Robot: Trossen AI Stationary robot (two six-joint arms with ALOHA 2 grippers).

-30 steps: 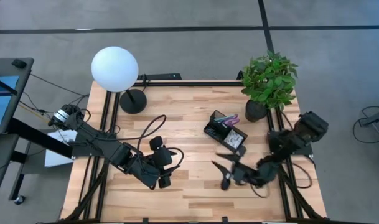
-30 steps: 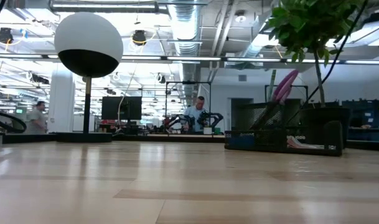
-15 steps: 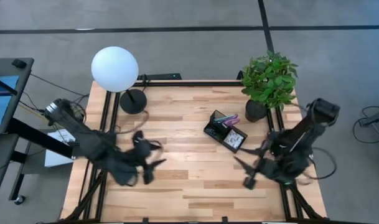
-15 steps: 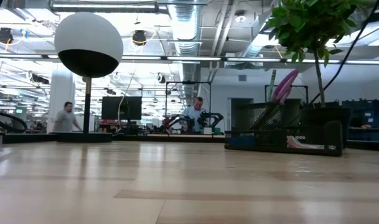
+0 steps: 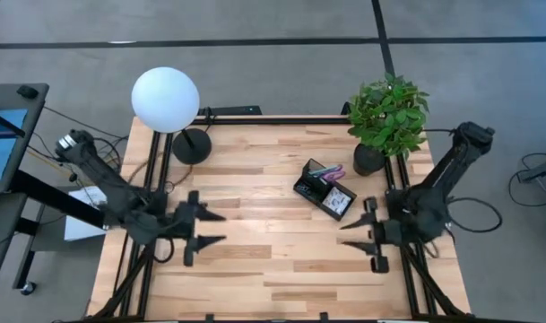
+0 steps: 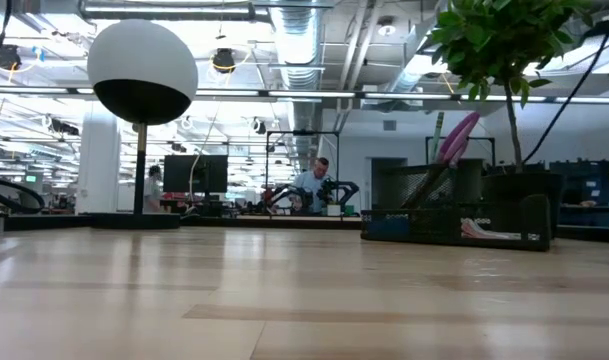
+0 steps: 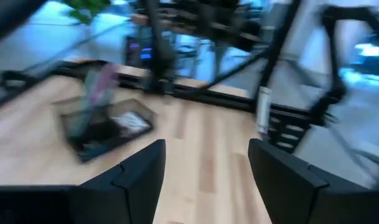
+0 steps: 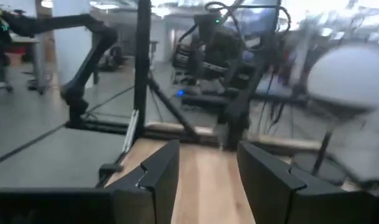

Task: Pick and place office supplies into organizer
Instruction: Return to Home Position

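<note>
Holding purple scissors (image 5: 333, 171), black organizer (image 5: 301, 187) — mesh-sided

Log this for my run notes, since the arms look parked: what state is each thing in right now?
left gripper: jaws open, empty, above the table, left side.
right gripper: jaws open, empty, right side.
organizer: upright, holding supplies.
scissors: handles up, leaning in the back section.
white packet: lying in the front tray.

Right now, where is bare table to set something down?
The table lies bare between the left gripper and right gripper, and from the lamp base to the organizer. Crowded: organizer beside the plant pot.
</note>
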